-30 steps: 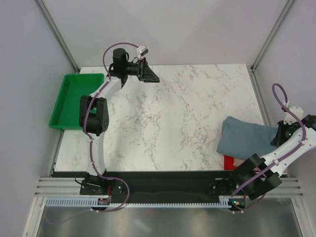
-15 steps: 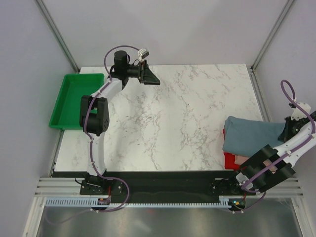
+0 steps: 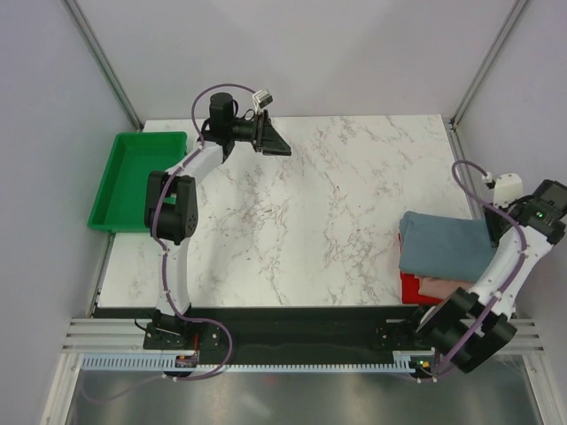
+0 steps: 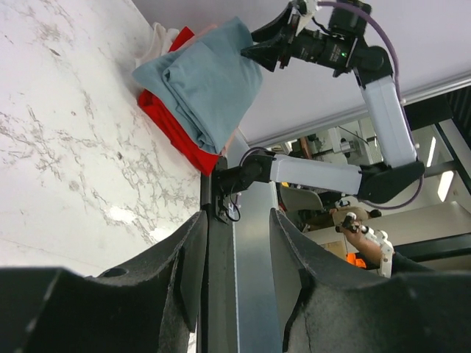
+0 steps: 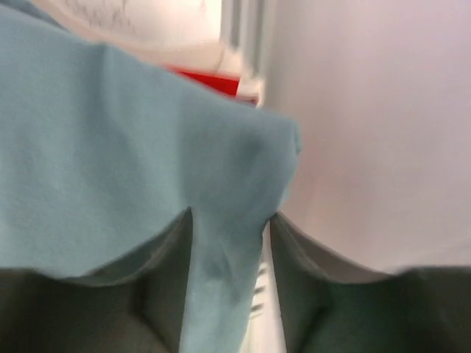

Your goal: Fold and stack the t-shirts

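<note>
The three t-shirts sit in one stack at the right edge of the marble desk (image 3: 310,221), in the lower right of the top view. The folded slate blue-grey t-shirt (image 3: 443,248) lies on top, the dusty pink t-shirt (image 3: 443,285) shows under its near edge, and the bright red t-shirt (image 3: 410,289) peeks out at the stack's lower left corner. The right gripper (image 5: 228,220) is at the stack's right side with its jaws apart. A fold of the blue-grey cloth lies loosely in the gap between them, not pinched. The left gripper (image 3: 270,137) hangs over the far edge of the desk, in the upper middle of the top view, well apart from the shirts, its jaws parted and empty. A green tray (image 3: 133,181) sits at the left.
</note>
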Robot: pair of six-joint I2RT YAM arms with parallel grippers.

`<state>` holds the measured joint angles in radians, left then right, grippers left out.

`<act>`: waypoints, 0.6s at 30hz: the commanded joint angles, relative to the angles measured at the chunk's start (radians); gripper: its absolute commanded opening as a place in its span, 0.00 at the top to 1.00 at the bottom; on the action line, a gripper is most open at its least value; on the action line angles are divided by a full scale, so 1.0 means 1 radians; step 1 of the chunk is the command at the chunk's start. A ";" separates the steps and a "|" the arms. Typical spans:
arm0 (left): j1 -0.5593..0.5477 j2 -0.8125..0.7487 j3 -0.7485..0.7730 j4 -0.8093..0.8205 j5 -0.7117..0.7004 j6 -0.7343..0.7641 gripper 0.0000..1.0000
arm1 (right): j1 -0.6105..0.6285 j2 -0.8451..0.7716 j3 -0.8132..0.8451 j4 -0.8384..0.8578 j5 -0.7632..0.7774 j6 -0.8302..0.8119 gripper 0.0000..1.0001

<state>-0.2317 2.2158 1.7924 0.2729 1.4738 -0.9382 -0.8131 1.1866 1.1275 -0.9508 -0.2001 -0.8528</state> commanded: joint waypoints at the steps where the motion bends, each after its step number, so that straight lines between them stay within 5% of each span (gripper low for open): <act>1: -0.006 -0.090 -0.010 0.037 0.128 -0.004 0.53 | 0.092 -0.188 -0.055 0.253 0.128 -0.046 0.44; 3: -0.006 -0.103 -0.013 0.037 0.129 -0.005 0.53 | 0.118 -0.162 0.013 0.257 0.139 -0.026 0.27; 4: -0.008 -0.108 -0.014 0.037 0.129 -0.005 0.53 | 0.120 -0.153 0.041 0.250 0.136 -0.014 0.02; 6: -0.006 -0.128 -0.019 0.037 0.134 -0.005 0.53 | 0.135 -0.159 0.101 0.251 0.130 -0.025 0.02; 12: -0.005 -0.186 -0.050 0.038 0.140 0.007 0.46 | 0.150 -0.144 0.322 0.024 -0.243 -0.010 0.02; 13: -0.006 -0.205 -0.062 0.038 0.135 0.010 0.42 | 0.187 -0.133 0.328 0.011 -0.257 0.023 0.02; 15: -0.001 -0.222 -0.076 0.037 0.123 0.026 0.01 | 0.262 -0.096 0.298 0.024 -0.163 0.153 0.02; 18: 0.008 -0.252 -0.082 -0.041 0.096 0.100 0.00 | 0.484 -0.049 0.220 0.085 0.044 0.274 0.02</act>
<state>-0.2348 2.0380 1.7142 0.2703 1.4765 -0.9192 -0.4732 1.0626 1.4124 -0.8577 -0.2768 -0.7486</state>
